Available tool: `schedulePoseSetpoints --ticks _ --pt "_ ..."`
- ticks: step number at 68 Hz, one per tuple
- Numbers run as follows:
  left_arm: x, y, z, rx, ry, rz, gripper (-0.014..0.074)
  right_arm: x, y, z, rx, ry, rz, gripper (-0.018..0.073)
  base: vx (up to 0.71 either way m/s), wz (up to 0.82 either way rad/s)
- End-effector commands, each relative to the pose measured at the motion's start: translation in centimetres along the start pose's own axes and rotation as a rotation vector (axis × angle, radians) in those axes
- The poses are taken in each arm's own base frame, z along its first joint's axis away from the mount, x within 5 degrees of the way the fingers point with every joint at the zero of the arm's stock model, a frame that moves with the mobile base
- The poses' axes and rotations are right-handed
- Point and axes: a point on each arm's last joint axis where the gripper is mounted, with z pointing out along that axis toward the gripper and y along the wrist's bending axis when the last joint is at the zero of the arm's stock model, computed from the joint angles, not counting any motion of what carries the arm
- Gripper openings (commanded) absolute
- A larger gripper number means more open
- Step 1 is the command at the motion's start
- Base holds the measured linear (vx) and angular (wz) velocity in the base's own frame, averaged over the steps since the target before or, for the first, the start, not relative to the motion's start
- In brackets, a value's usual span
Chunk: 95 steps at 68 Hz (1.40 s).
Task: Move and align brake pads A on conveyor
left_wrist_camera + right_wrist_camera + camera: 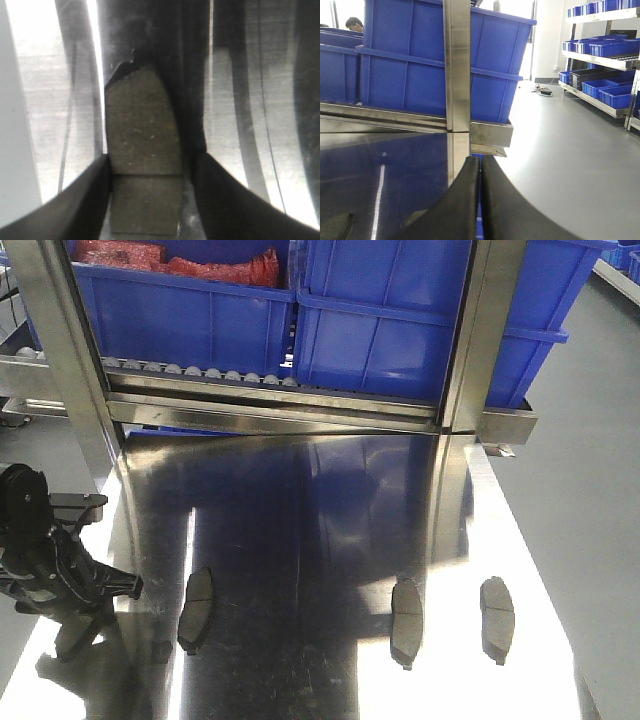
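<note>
A mirror-bright steel tabletop [320, 510] is seen, backed by a roller rack [200, 375] framed by two steel uprights [60, 340]. Large blue crates [390, 320] are carried on the rack, and red packets [180, 260] are held in the left one. Beyond the right gripper [480, 165], grey floor [560, 150] and shelving [605, 50] stacked with more blue bins are shown, and a person's head [354, 23] is glimpsed far off to its left. Three brake pads A are counted on the steel in the front view: the nearest pad [195, 610] lies just right of the left gripper [152, 162], while the middle pad [406, 622] and the far pad [497, 618] lie well apart to its right. In the left wrist view the left gripper's fingers [75, 200] are spread apart astride one flat-lying pad [142, 130]. This is not one of the three. The right gripper's fingers are pressed together on nothing.
</note>
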Motion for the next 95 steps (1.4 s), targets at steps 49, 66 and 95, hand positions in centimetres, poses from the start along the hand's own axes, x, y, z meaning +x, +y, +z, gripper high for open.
schedulePoseSetpoints --ticks 49,66,95 --pt "1.4 -0.2 -9.2 0.036 -0.408 -0.013 -0.0008 -0.3 0.0 -0.1 0.003 -0.071 -0.013 -0.0012 0.0 0.0" --pt "6.4 0.2 -12.8 0.053 -0.629 -0.014 -0.0008 -0.3 0.0 -0.1 0.003 -0.071 -0.013 -0.0012 0.0 0.0" --pt "15.1 0.8 -15.2 0.102 -1.036 -0.05 -0.0008 -0.3 0.0 -0.1 0.003 -0.071 -0.013 -0.0012 0.0 0.0"
